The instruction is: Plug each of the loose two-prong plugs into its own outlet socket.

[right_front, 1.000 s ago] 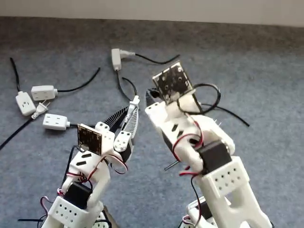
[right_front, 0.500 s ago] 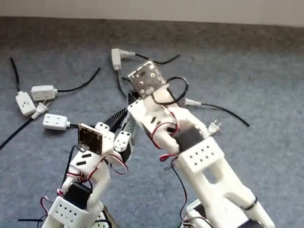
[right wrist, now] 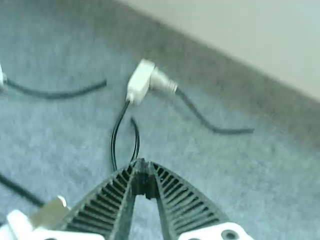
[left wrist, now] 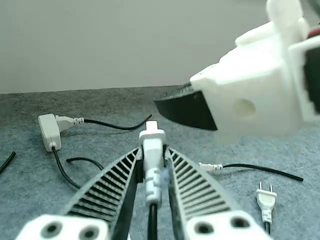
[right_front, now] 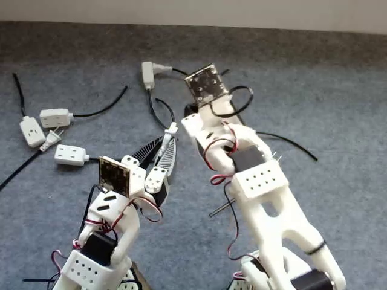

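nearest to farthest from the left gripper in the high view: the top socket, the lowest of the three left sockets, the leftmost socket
From the left gripper:
1. top socket, just beyond the gripper toward the table's far side
2. lowest left socket, out to the gripper's left
3. leftmost socket, farther left again, near the picture's edge

Grey worktop point(right_front: 338, 90) with cords point(right_front: 103, 110).
Three white sockets point(right_front: 68, 154) lie away from the left fingers point(left wrist: 107, 182), a loose plug point(left wrist: 265, 197) on the other side.
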You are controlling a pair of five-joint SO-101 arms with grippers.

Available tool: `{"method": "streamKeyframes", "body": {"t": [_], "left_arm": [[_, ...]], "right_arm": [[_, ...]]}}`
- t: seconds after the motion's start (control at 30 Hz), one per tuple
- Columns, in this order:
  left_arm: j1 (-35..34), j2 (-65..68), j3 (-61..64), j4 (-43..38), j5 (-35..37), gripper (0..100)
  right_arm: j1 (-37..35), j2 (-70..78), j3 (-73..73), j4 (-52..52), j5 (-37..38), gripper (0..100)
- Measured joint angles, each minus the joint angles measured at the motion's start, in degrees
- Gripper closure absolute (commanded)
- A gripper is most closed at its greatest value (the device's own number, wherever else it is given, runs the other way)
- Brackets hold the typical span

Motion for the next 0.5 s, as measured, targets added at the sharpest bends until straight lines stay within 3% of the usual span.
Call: {"method": "streamKeyframes", "body": {"t": [0.17, 0.33, 0.5], "left_arm": [[0.0, 0.0, 0.0, 0.0, 0.0, 99], [-3.7, 0.0, 0.0, 0.4, 0.0, 99], [-6.7, 0.0, -1.2, 8.4, -5.1, 99]], "right_arm": [[3.8, -9.8, 0.0, 1.5, 0.0, 99.1], [10.5, -17.3, 0.0, 10.7, 0.0, 99.1], [21.3, -20.0, 0.0, 23.1, 0.0, 99.1]]}}
